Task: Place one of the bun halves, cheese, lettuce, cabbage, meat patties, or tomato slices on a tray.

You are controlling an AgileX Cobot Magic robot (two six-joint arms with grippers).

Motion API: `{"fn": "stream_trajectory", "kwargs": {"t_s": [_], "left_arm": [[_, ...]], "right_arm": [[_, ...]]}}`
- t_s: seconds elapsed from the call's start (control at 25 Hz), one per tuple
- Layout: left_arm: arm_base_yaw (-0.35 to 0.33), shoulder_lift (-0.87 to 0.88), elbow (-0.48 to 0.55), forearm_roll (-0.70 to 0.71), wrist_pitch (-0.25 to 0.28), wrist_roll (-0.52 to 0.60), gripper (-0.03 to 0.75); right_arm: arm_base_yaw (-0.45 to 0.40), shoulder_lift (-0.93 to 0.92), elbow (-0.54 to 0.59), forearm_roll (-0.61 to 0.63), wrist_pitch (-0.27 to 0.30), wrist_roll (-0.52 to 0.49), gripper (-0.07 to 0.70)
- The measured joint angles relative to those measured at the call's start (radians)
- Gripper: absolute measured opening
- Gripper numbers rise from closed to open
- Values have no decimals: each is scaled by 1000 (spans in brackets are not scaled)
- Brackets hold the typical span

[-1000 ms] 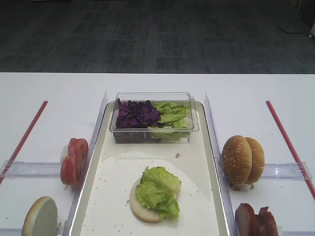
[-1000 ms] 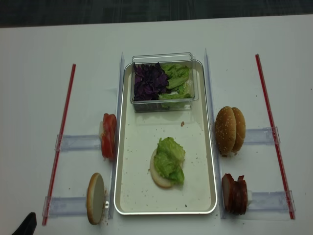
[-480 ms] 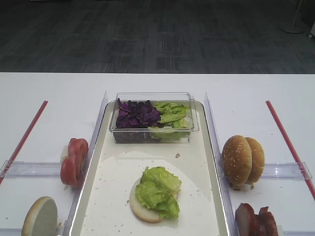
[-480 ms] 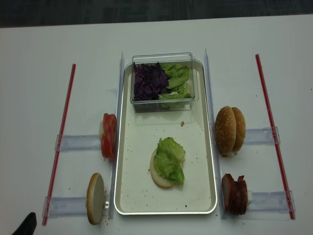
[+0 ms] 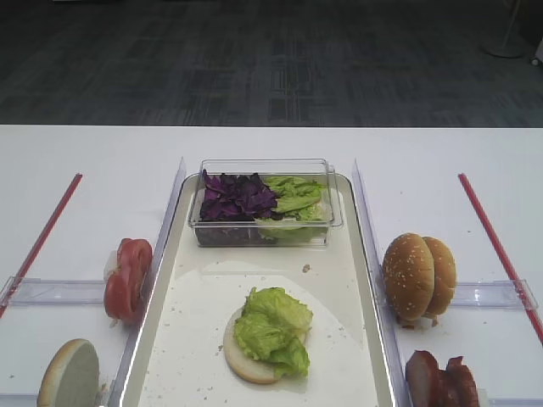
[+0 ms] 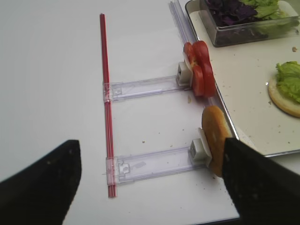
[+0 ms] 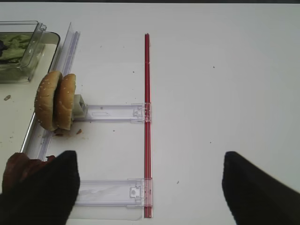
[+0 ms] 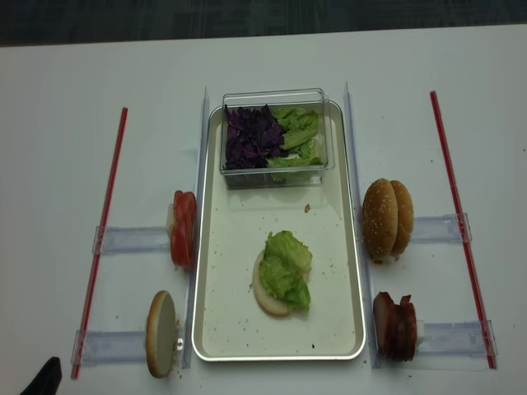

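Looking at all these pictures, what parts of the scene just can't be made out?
- Meat patties: cut off by the bottom edge in the first high view; in the right wrist view the right hand covers most of them.
- Bun half on the tray: lettuce hides most of its top.
- Left hand: only two dark blurred fingertips show; neither high view shows it whole.
- Clear box: what lies under the leaves.

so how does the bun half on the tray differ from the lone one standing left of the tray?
The bun half on the tray lies flat, cut face up; the lone bun half stands on edge in a clear holder on the table. The tray one carries a lettuce leaf; the standing one is bare. The tray one sits inside the tray; the other is outside its left rim. Both show a pale cut face and look alike in size.
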Motion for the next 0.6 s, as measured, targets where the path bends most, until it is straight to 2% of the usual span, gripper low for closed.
{"fn": "stream_trajectory", "kwargs": {"t_s": [0.6], "left_arm": [[0, 0, 0, 0, 0, 0, 565]], "right_arm": [[0, 0, 0, 0, 0, 0, 634]]}}
